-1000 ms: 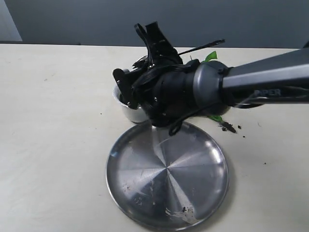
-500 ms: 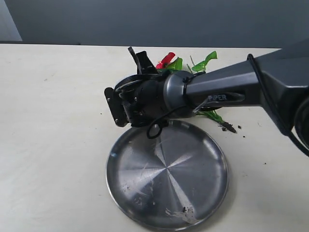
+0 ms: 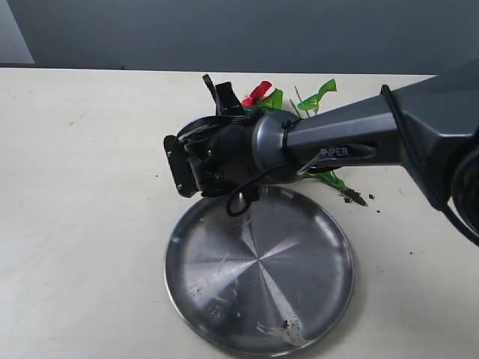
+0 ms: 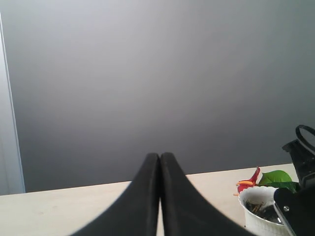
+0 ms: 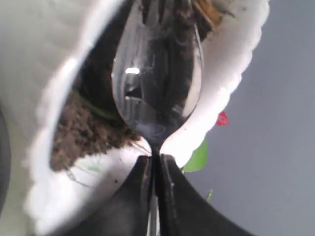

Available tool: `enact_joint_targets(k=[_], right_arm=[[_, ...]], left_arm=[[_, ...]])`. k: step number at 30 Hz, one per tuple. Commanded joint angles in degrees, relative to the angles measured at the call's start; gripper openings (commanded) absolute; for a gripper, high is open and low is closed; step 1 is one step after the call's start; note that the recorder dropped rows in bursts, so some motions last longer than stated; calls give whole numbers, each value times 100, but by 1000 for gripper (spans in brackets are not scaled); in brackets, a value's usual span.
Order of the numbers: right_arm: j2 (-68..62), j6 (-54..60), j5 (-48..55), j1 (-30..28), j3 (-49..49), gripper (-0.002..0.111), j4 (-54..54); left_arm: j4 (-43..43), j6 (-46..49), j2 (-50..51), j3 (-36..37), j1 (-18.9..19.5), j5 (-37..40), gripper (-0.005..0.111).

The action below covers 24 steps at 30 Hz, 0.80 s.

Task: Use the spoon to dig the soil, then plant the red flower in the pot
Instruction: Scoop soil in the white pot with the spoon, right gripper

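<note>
Now: spoon (image 5: 156,73), bowl sunk in the pot (image 5: 231,73) among soil (image 5: 78,132), handle pinched by right gripper (image 5: 156,169), rolled over since a second ago; digging under way. Red flower (image 3: 257,91) behind. Left gripper (image 4: 159,196) pressed together, idle.

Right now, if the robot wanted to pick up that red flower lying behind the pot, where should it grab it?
Probably by the thin green stems: the red flower lies flat on the table with its dirty root end nearest the steel plate. Coming from above, jaws across the stems, spares blooms and leaves.
</note>
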<state>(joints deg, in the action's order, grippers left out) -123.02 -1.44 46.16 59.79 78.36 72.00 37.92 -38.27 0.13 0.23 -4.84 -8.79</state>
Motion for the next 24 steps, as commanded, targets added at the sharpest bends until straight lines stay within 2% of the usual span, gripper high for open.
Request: enact_joint_targets(k=[1,8,20,24], right_arm=[[216,-657,-380,79,29,-1,-323],[559,-873,-240,77,29,-1,-135],[216,-706,-262,77,29,-1,-110],[379,-1497,-185,77,29,-1,-200]], left_arm=[[-15,-13,-13,-23,-39,-8,0],[-15,-13,-13,-23,-39,-8,0],[-15,-13,-13,-23,-39,-19,0],[-15,-13,-13,-23,-39,-19,0]])
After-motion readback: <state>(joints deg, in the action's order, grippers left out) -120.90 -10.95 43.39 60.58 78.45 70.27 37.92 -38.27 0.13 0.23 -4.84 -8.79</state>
